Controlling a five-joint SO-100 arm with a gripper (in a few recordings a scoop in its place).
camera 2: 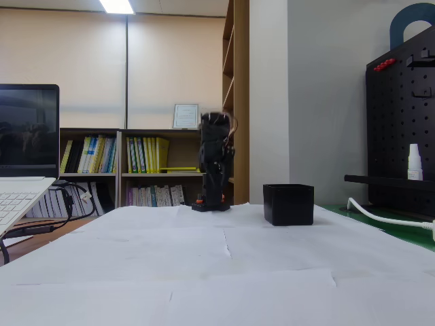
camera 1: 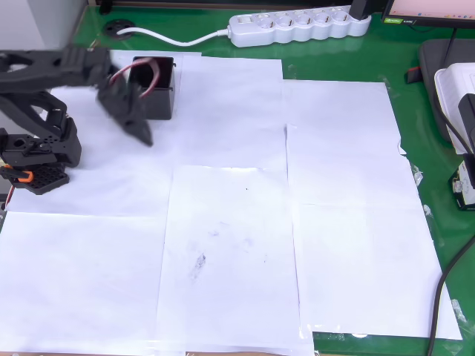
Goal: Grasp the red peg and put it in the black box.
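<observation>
— While the black arm [camera 1: 44, 74] reaches across the desk [camera 1: 223, 245] in the overhead view, where is its tool?

— Blurred, the tool [camera 1: 132, 111] hangs by the black box [camera 1: 157, 93], overlapping its left wall (grip state: cannot tell).

— And the box?

— On white paper sheets [camera 1: 334, 185] near the top left corner; in the fixed view it [camera 2: 289, 204] stands right of the raised arm [camera 2: 215, 163].

— The red peg?

— Cannot make it out.
</observation>
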